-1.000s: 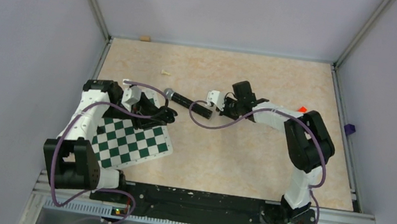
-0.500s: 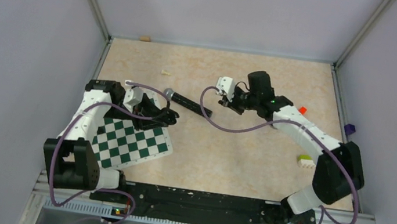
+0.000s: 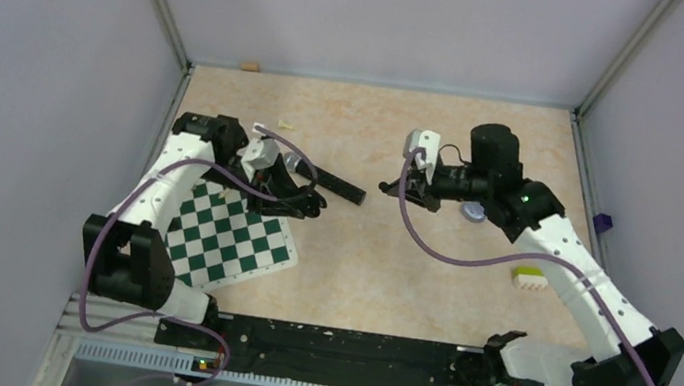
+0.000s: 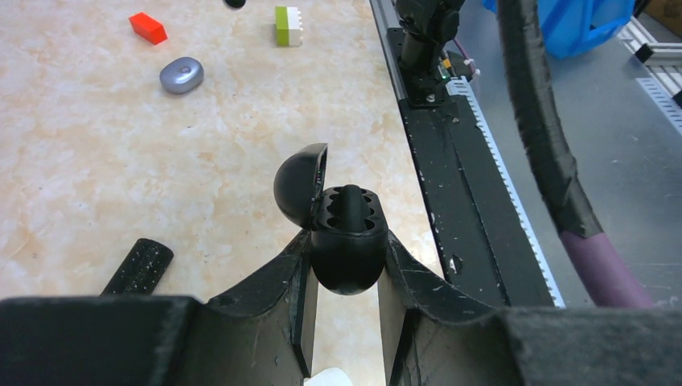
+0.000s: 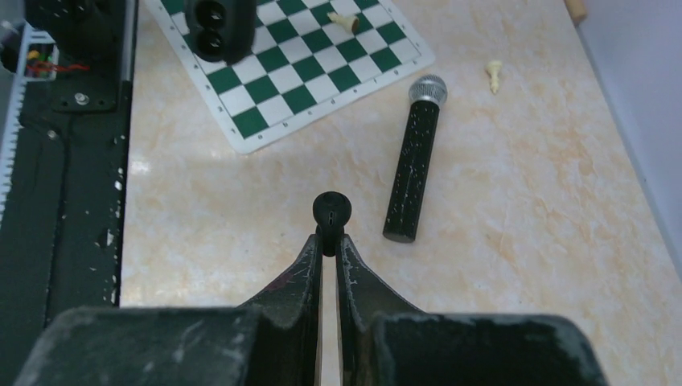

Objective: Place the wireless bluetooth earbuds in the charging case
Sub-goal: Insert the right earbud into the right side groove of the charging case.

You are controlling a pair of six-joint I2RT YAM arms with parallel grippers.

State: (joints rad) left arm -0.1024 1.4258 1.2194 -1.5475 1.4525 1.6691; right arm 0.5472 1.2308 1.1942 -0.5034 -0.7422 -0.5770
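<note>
You are just getting started, and most of the job is left.

Your left end effector [image 4: 347, 269] is pinching the black charging case [image 4: 347, 229] from both sides. It holds the case up over the far right corner of the chessboard [image 3: 231, 238]. The lid [image 4: 299, 183] is tipped open, so the case is ready.

Your right end effector [image 5: 330, 241] has its two fingers pressed together on the thin stem of one black earbud [image 5: 331, 209]. The round head of the bud pokes out past the fingertips. It hangs above the bench [image 3: 389, 260], just to the right of the microphone [image 5: 412, 173].

The bud and the case are well apart. The case is on the left, and the bud is out in the middle.

From the right wrist view, the case shows two dark round holes. I cannot tell if anything sits in them.

So here is what I think is done: the case is open and held, and one bud is picked up.

Here is what I think is left: bring the bud over to the case, line it up with a hole and push it in. Then do the same for the other buds. I cannot see any other buds in these views, so you will have to find them.
</note>
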